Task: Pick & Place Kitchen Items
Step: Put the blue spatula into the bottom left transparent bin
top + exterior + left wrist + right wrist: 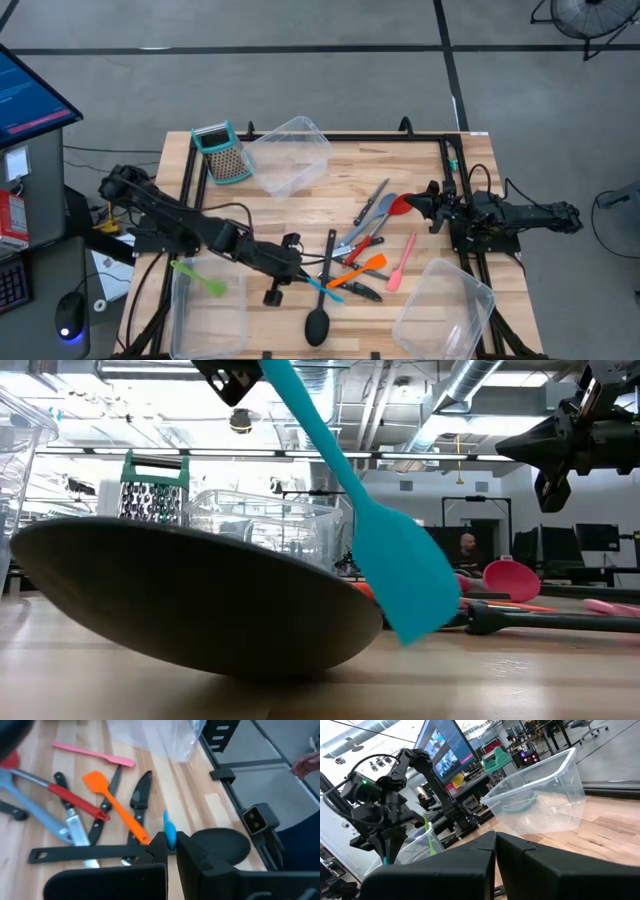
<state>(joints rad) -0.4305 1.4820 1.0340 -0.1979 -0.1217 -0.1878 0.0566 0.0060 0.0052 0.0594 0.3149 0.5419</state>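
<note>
Clamping the blue spatula (385,550) by its handle above the pile, the left gripper (171,842) could let it swing and slip; right gripper (432,207) waits closed, empty

Blue spatula (170,832), orange spatula (116,806), pink spatula (95,753), green spatula (200,276). Black ladle (322,296). Red-handled utensil (75,800), red spoon (511,578). Grater (224,152): metal, teal top. Tubs (290,155) clear. Table (400,170): light wood.

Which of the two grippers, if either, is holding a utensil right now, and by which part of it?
The left gripper holds the blue spatula by its handle end, blade hanging down. The right gripper is shut on nothing.
</note>
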